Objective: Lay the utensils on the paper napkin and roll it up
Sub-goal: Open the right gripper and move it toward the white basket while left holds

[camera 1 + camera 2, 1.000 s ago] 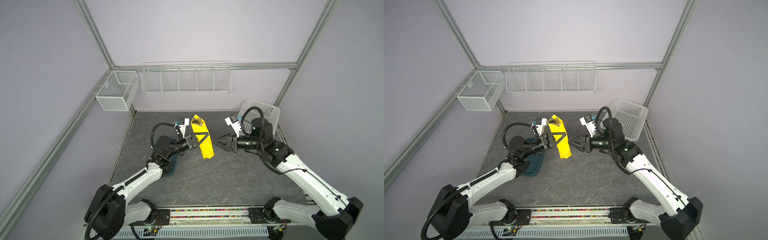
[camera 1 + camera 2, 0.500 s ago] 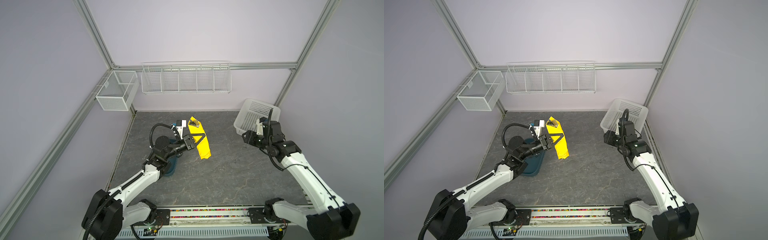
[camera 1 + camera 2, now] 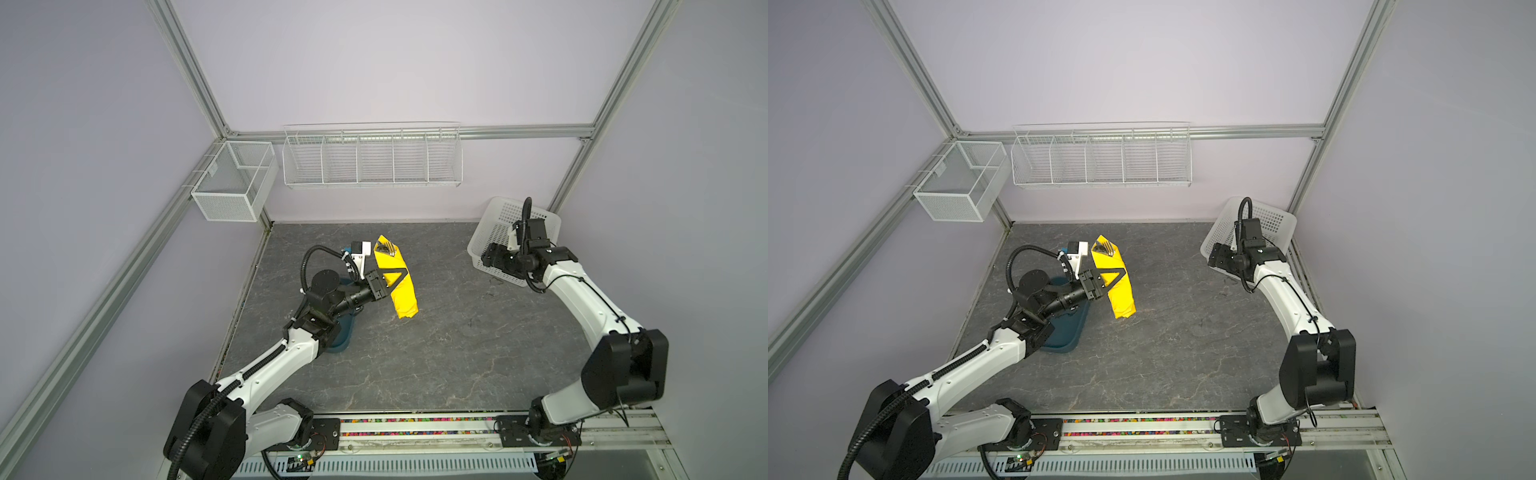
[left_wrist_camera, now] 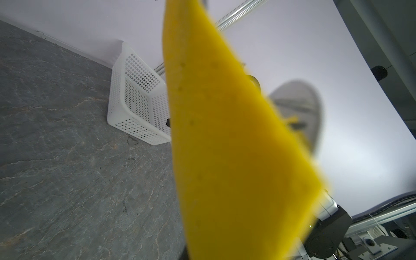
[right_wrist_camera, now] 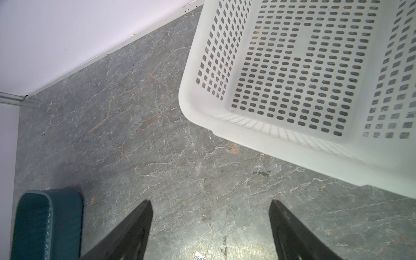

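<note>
The paper napkin (image 3: 399, 286) (image 3: 1120, 293) is a narrow yellow bundle held off the table, tilted, with my left gripper (image 3: 394, 277) (image 3: 1114, 276) shut on its middle. The utensils' silver tips (image 3: 386, 248) (image 3: 1104, 248) stick out of its upper end. In the left wrist view the napkin (image 4: 225, 135) fills the middle and hides the jaws, and a blurred spoon bowl (image 4: 299, 108) shows behind it. My right gripper (image 3: 487, 259) (image 3: 1213, 258) (image 5: 210, 209) is open and empty, hovering by the front left corner of the white basket (image 3: 494, 220) (image 3: 1225, 224) (image 5: 292, 78).
A dark teal tray (image 3: 338, 338) (image 3: 1065, 336) (image 5: 45, 225) lies on the table under my left forearm. The white basket (image 4: 135, 101) stands at the back right corner. A wire rack (image 3: 372, 162) and a wire box (image 3: 235, 187) hang on the walls.
My right gripper drew away from the napkin to the right, back beside the white basket, and its jaws opened wider. The left gripper kept the bundle and shifted slightly left.
</note>
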{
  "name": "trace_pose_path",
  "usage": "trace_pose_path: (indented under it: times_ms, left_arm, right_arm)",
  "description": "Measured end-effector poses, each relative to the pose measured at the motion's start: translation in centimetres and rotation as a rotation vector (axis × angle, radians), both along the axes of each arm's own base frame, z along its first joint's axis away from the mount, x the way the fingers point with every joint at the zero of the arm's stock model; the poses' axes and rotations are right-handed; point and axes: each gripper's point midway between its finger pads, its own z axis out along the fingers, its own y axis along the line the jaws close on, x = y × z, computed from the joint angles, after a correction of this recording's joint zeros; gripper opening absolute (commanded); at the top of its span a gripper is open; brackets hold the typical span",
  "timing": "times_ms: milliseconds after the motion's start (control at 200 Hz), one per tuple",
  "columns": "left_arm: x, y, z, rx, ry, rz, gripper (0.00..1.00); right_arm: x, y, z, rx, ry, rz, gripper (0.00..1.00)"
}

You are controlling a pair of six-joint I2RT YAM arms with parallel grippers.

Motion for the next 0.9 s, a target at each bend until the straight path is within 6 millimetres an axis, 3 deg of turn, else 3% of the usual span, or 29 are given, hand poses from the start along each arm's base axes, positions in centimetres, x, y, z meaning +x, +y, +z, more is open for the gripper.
trace_pose_path:
  times_ms: [130,145,150,220,420,615,900]
  left_arm:
    - [-0.1,0.4,0.0,0.021,-0.01,0.024,0.0]
    - [-0.2,0.5,0.1,0.022,-0.012,0.025,0.0]
    - [-0.2,0.5,0.1,0.023,-0.014,0.026,0.0]
    - [-0.5,0.9,0.5,0.028,-0.029,0.034,0.0]
    - [-1.4,1.5,2.0,0.018,-0.08,0.045,0.0]
    - [-1.7,1.4,1.9,0.025,-0.087,0.029,0.0]
    - [-2.3,1.3,1.8,0.031,-0.088,-0.001,0.0]
  right_arm:
    - [1.5,0.2,-0.8,0.028,0.03,0.008,0.92]
    - [1.7,0.3,-0.8,0.033,0.031,0.011,0.93]
    - [1.9,0.3,-0.8,0.037,0.032,0.012,0.98]
    - [2.8,0.7,-0.8,0.063,0.035,0.034,0.91]
    - [5.7,1.7,-1.5,0.098,0.054,0.069,0.9]
    - [9.2,3.2,-3.3,0.139,0.09,0.14,0.92]
    - [9.7,4.1,-7.0,0.147,0.198,0.211,0.93]
